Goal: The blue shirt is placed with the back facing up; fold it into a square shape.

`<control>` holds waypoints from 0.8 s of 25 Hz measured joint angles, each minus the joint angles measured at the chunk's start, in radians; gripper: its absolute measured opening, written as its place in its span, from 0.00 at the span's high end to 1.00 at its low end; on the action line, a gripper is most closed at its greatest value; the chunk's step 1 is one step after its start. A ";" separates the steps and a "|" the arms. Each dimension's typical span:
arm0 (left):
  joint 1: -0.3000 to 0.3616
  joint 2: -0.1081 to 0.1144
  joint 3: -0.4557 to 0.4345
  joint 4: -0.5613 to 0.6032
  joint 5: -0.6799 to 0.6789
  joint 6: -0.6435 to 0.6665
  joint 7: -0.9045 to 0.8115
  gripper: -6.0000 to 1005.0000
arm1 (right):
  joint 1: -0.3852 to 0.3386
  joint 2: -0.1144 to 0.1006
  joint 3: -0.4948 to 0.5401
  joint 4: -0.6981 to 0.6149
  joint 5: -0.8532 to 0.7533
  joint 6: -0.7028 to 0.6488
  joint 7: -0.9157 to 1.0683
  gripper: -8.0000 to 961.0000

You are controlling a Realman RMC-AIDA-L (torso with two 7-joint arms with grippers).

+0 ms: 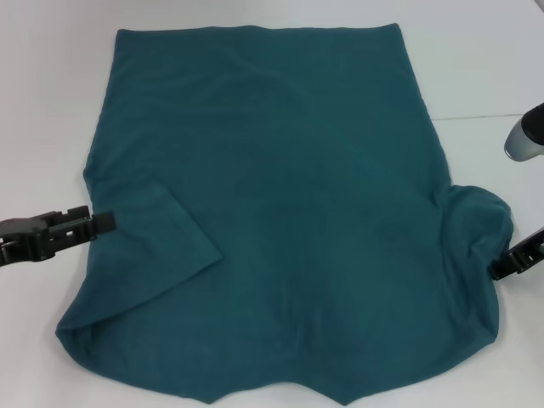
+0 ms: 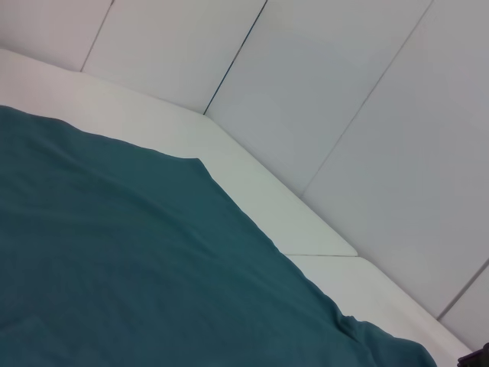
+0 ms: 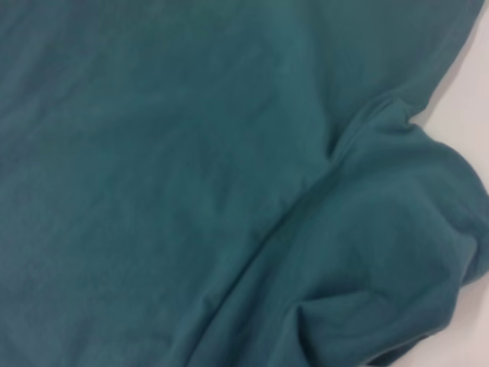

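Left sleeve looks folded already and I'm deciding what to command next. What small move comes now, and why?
Probably close the right gripper on the right sleeve's edge. The shirt lies flat with its left sleeve already folded in, while the right sleeve bulges outward, unfolded. The right gripper sits at that sleeve's edge; the left gripper rests at the left edge. Whether the right grip will be secure isn't visible.

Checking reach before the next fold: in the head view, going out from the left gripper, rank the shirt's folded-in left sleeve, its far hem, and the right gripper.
From the left gripper:
1. Folded-in left sleeve of the blue shirt, right beside it.
2. Far hem, up top.
3. Right gripper, across at the right sleeve.
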 joint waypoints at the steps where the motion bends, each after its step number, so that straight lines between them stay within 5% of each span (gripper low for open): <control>1: 0.000 0.000 0.000 -0.002 0.000 0.000 0.000 0.35 | 0.001 0.000 0.000 0.006 0.000 0.005 0.000 0.18; 5: 0.000 0.001 0.000 -0.008 0.000 -0.003 0.001 0.35 | 0.003 0.004 -0.003 0.021 0.003 0.022 0.000 0.19; 20: 0.004 0.000 0.000 -0.008 0.000 -0.010 0.002 0.35 | 0.005 0.001 -0.006 0.042 0.047 0.022 -0.010 0.86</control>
